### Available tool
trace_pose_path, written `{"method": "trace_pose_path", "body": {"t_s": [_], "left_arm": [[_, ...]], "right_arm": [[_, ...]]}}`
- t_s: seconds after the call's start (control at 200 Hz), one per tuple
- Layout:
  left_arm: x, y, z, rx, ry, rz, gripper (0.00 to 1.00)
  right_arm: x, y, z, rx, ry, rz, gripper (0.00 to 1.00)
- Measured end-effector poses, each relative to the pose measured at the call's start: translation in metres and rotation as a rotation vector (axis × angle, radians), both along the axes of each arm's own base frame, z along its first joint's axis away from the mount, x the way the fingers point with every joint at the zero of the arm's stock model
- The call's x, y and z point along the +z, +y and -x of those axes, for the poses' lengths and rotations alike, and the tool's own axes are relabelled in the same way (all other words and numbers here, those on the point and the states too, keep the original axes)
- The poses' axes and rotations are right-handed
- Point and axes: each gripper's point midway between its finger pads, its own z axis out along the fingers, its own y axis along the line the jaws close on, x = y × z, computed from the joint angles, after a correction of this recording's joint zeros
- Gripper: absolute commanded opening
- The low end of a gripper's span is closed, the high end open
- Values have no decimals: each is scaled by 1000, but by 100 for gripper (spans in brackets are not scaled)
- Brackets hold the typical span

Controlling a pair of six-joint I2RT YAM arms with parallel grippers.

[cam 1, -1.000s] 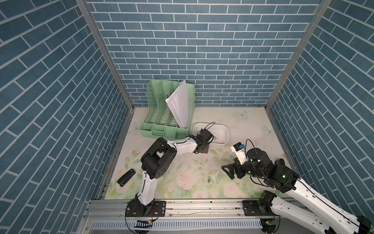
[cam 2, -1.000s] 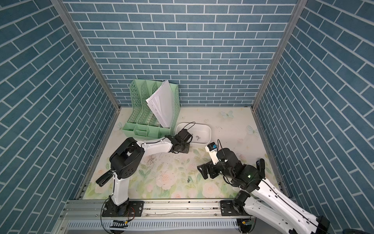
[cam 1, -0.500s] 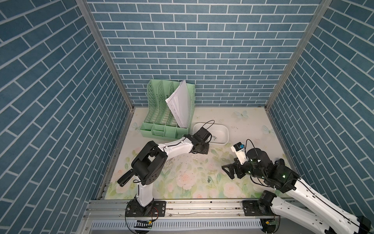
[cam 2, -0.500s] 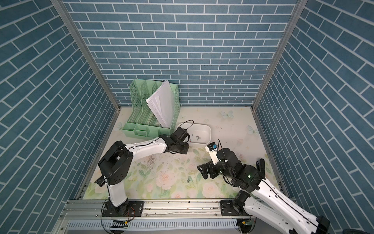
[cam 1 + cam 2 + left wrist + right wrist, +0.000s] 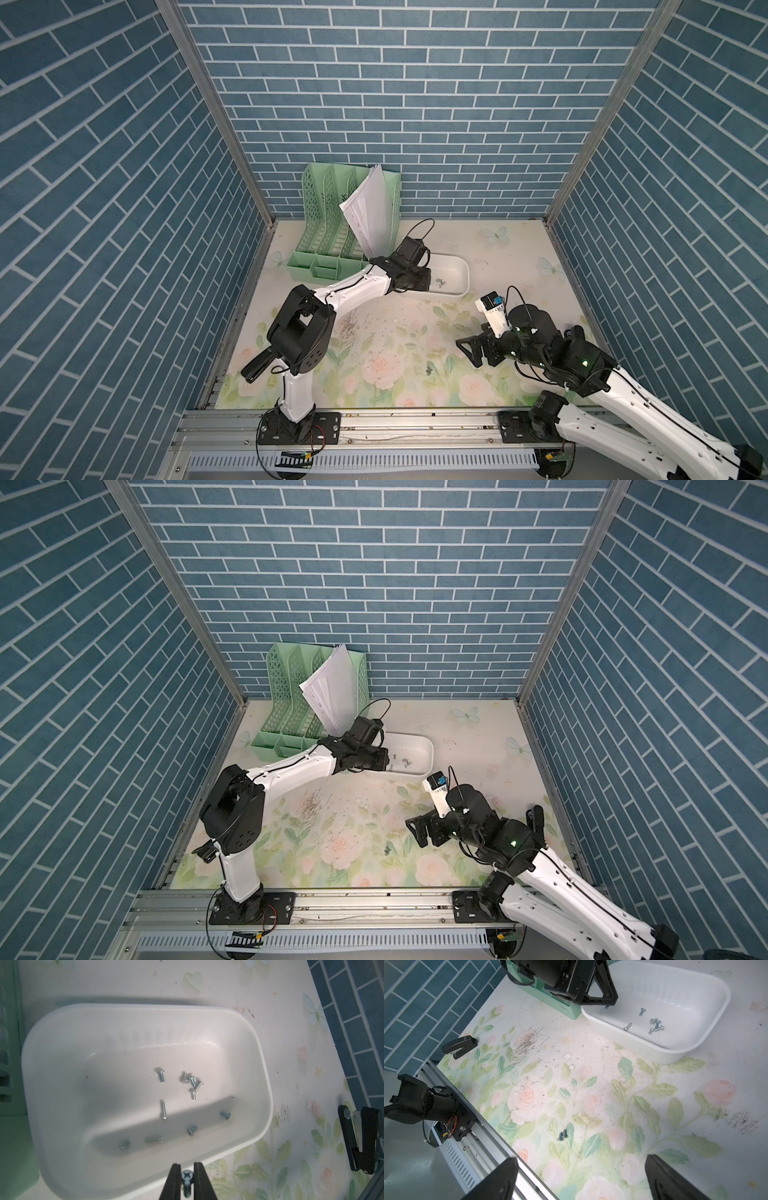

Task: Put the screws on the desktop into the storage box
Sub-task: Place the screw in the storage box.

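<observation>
Our left claw (image 5: 187, 1164) is clenched on one cross-head screw (image 5: 186, 1178), shank lying along the fingers (image 5: 173, 1180), head pointing ahead. It hangs at the near rim of the storage box (image 5: 145, 1006); farther ahead, the floor holds ten screws (image 5: 192, 1082). We judge a short reach forward precedes release. Our right claw (image 5: 581, 1158) gapes empty; two loose screws (image 5: 562, 1135) lie ahead of it on the desktop (image 5: 612, 1088).

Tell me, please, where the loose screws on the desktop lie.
In a top view the loose screws lie near the front of the desktop, left of the open right gripper.
</observation>
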Motion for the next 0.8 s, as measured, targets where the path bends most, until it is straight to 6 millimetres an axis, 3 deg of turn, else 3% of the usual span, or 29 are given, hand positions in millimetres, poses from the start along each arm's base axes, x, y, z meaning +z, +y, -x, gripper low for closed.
{"method": "trace_pose_path", "body": {"t_s": [0.2, 0.3, 0.455, 0.625, 0.8], "left_arm": [[-13, 6, -17, 29, 23, 8, 49], [-15, 11, -21, 45, 34, 12, 75], [-14, 11, -22, 40, 36, 20, 97], [-3, 14, -16, 37, 27, 33, 100], [33, 21, 2, 15, -10, 86, 100]], "right_arm": [[0, 0, 0, 0, 0, 0, 100], [0, 0, 0, 0, 0, -1, 100], [0, 0, 0, 0, 0, 0, 100], [-2, 0, -1, -2, 5, 9, 99], [-9, 1, -4, -11, 18, 37, 99]]}}
